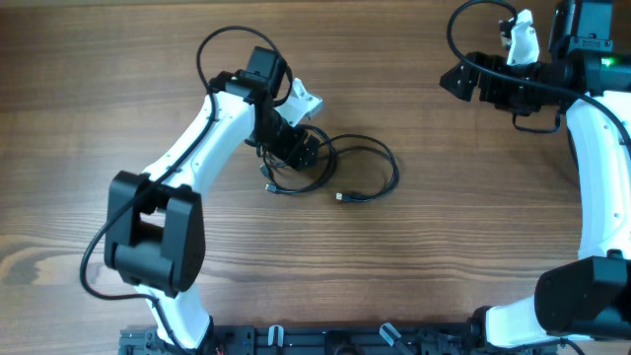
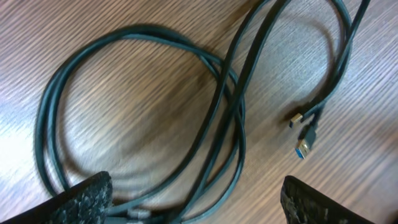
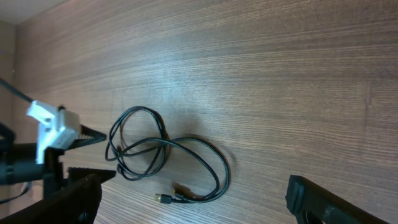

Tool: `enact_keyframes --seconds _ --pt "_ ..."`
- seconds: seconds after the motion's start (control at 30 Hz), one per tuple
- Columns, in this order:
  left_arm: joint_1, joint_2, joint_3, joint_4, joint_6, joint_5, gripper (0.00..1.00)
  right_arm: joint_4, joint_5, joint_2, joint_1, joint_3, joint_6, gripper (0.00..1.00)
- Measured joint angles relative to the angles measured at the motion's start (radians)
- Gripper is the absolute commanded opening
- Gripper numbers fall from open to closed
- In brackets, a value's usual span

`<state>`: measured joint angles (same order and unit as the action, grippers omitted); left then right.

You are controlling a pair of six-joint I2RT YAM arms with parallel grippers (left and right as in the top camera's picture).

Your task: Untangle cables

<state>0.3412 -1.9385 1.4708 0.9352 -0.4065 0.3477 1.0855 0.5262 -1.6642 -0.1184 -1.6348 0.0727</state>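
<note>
The thin black cables (image 1: 360,163) lie in tangled loops on the wooden table, with two plug ends (image 1: 342,196) at the front. My left gripper (image 1: 296,148) is low over the left part of the loops. In the left wrist view the cables (image 2: 217,93) cross between its open fingers (image 2: 199,208), and two plugs (image 2: 305,134) lie to the right. My right gripper (image 1: 455,79) is at the far right, well away from the cables. It is open and empty (image 3: 196,205), and its view shows the cables (image 3: 186,146) at a distance.
The wooden table (image 1: 444,247) spreads all round the cables. A thick black wire fixed to the left arm (image 1: 222,44) loops above it. The arm bases stand at the front edge (image 1: 296,340). The left arm's white part (image 3: 53,127) shows in the right wrist view.
</note>
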Motion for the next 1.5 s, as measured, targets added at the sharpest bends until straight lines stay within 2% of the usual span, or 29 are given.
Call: enact_keyframes --seconds 0.07,0.1,0.43,0.47,0.6,0.67,0.87,1.03,1.23,1.4,1.5 --pt "0.007 -0.021 0.0 -0.022 -0.023 0.003 0.68 0.001 0.0 0.0 0.0 0.0 0.0 0.97" --pt "0.012 -0.037 0.0 -0.042 -0.027 0.007 0.65 0.003 0.0 0.0 0.0 0.0 0.0 0.97" --pt "0.014 -0.046 -0.004 -0.093 -0.038 0.011 0.62 0.01 0.0 0.0 0.0 0.0 0.0 0.98" --pt "0.014 -0.046 -0.009 -0.103 -0.038 0.011 0.58 0.011 -0.001 0.0 0.0 0.0 0.0 0.98" --pt "0.014 -0.054 -0.037 -0.121 -0.043 0.011 0.31 0.019 -0.026 0.0 0.0 0.0 0.0 0.98" --pt "0.014 -0.059 -0.039 -0.125 -0.05 0.014 0.04 0.022 -0.034 0.0 0.0 0.0 0.0 0.99" --pt "0.014 -0.059 -0.037 -0.127 0.005 0.018 0.04 0.022 -0.038 0.0 0.0 0.0 0.0 1.0" --pt "0.005 -0.009 0.039 -0.097 0.172 0.018 0.04 0.023 -0.038 0.0 0.0 0.0 0.0 1.0" --pt "-0.01 0.246 0.196 -0.151 0.405 0.048 0.04 0.025 -0.038 0.0 0.0 0.0 0.0 1.0" --pt "-0.01 0.483 0.221 -0.325 0.588 0.13 0.04 0.026 -0.038 0.0 0.0 0.0 0.0 0.99" --pt "-0.01 0.56 0.223 -0.402 0.697 0.144 0.04 0.026 -0.038 0.0 0.0 0.0 0.0 1.0"
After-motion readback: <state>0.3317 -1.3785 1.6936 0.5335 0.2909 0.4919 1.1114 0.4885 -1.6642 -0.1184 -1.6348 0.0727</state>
